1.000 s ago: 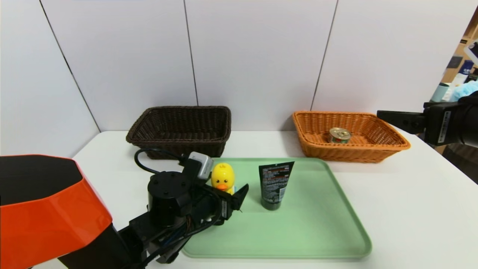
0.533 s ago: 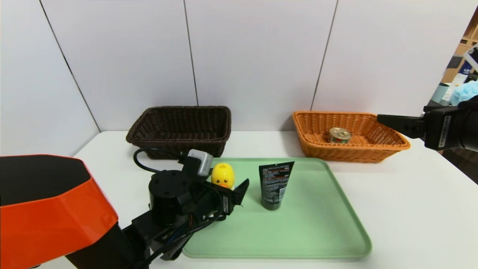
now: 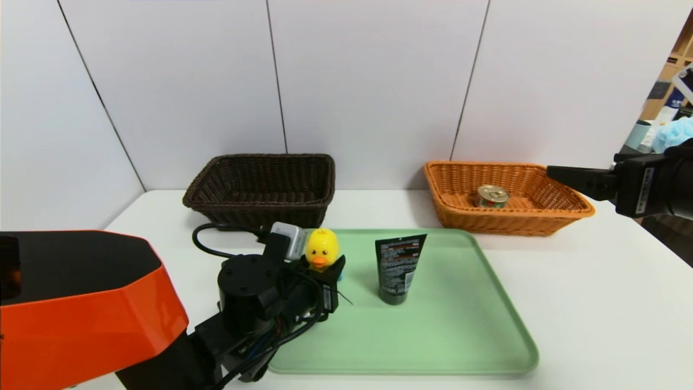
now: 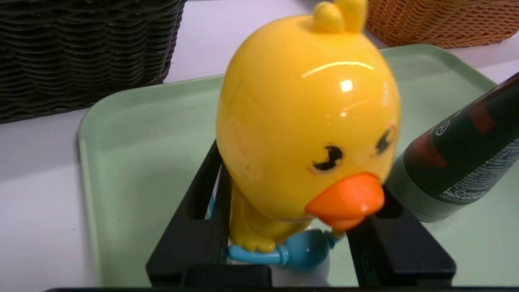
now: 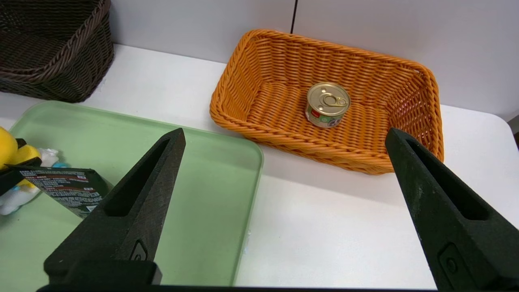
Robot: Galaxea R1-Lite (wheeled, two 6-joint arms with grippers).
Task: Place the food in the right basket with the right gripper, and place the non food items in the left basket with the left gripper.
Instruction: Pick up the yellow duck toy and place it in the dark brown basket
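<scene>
The yellow toy duck (image 3: 322, 249) (image 4: 304, 121) stands at the green tray's left side. My left gripper (image 3: 326, 269) (image 4: 300, 178) is closing on it, one black finger on each side of its white-and-blue base. The black squeeze tube (image 3: 399, 268) (image 4: 462, 158) stands upright on its cap just right of the duck. The tin can (image 3: 492, 195) (image 5: 327, 104) lies inside the orange right basket (image 3: 568, 208) (image 5: 243, 121). My right gripper (image 3: 557, 170) (image 5: 284, 134) hovers open and empty by that basket's right end. The dark brown left basket (image 3: 260, 203) (image 4: 81, 52) sits behind the duck.
The green tray (image 3: 460, 336) (image 5: 202, 182) lies on the white table (image 3: 595, 303), in front of both baskets. White wall panels close off the back. Shelves with clutter (image 3: 671, 119) stand past the table's right edge.
The left fingers, spread wide around the duck a second ago, are closing onto its base; the duck has shifted slightly. The right gripper dipped a little, then held still.
</scene>
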